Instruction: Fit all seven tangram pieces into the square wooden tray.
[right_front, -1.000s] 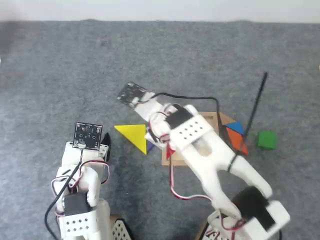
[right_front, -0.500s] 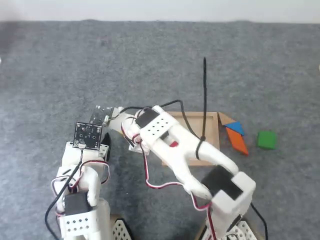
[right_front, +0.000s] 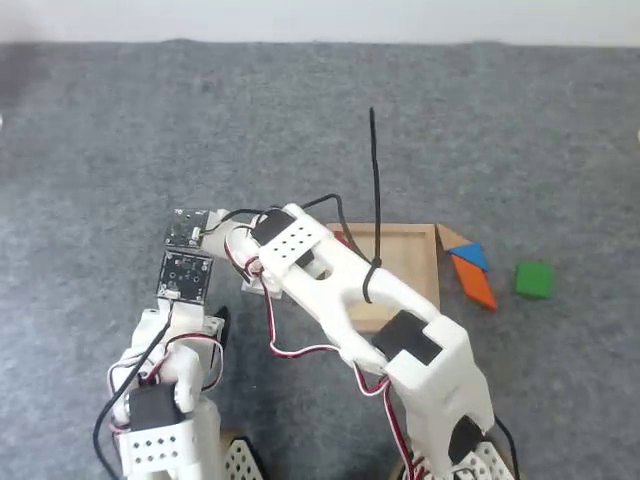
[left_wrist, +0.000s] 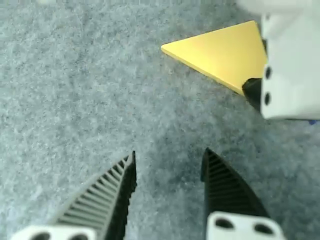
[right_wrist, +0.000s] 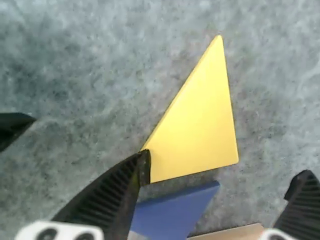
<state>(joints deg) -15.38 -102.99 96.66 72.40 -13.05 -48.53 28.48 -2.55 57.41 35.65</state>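
1. The right end effector (right_wrist: 222, 172) is spread wide over the yellow triangle (right_wrist: 200, 130). The triangle lies flat on the grey-covered bench (right_front: 300, 130), just outside the wooden tray (right_front: 410, 262). One ribbed finger (right_wrist: 120, 190) touches a corner of the triangle, and the other stands apart beyond its short edge.
2. A dark blue piece (right_wrist: 172, 212) lies just beside the yellow triangle, between it and a corner of the tray. I cannot quite tell whether the two pieces touch.
3. The left end effector (left_wrist: 170, 192) hovers over bare cloth near the triangle, its fingers apart and holding nothing.
4. Seen from above, the right arm stretches across the tray toward the left arm and hides much of the tray.
5. On the tray's other side, an orange piece (right_front: 475, 283), a small blue triangle (right_front: 472, 256) and a tan piece (right_front: 450, 237) lie bunched just beside its outer edge. A green square (right_front: 533, 279) sits a little farther out on the cloth.
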